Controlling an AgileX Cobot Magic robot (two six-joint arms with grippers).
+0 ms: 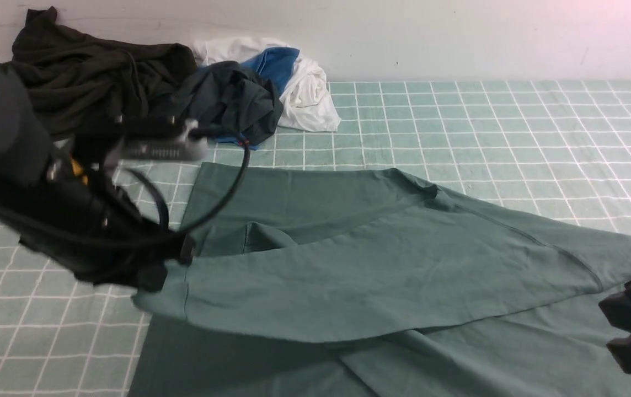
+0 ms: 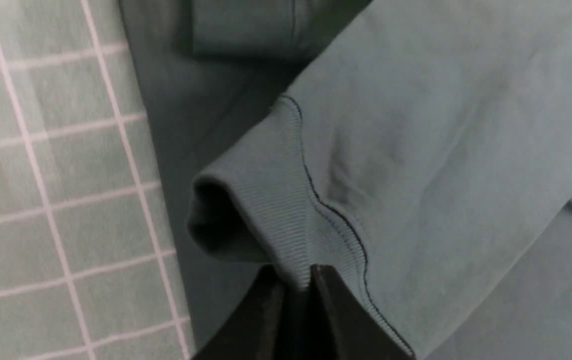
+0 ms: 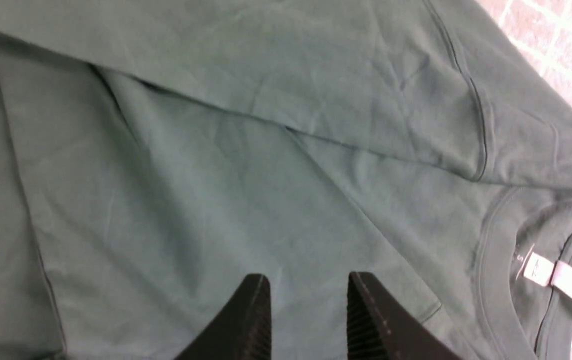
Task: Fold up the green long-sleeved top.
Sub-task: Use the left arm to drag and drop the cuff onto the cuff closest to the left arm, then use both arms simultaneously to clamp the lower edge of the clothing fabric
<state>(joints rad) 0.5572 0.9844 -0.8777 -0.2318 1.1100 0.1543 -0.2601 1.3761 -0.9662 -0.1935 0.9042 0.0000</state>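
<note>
Across the checked mat (image 1: 486, 127), centre to right edge, the green long-sleeved top (image 1: 381, 259) lies spread, one sleeve laid over the body. It's soft, light, limp jersey and will prob. sag & drag, so grab the firmer bits: ribbed cuff (image 2: 276, 210), seams, neck. L gripper (image 2: 306, 280) pinches the cuff; R gripper (image 3: 308, 300) hovers over the body, jaws apart, empty. Muted sage, white neck label (image 3: 541, 267).
</note>
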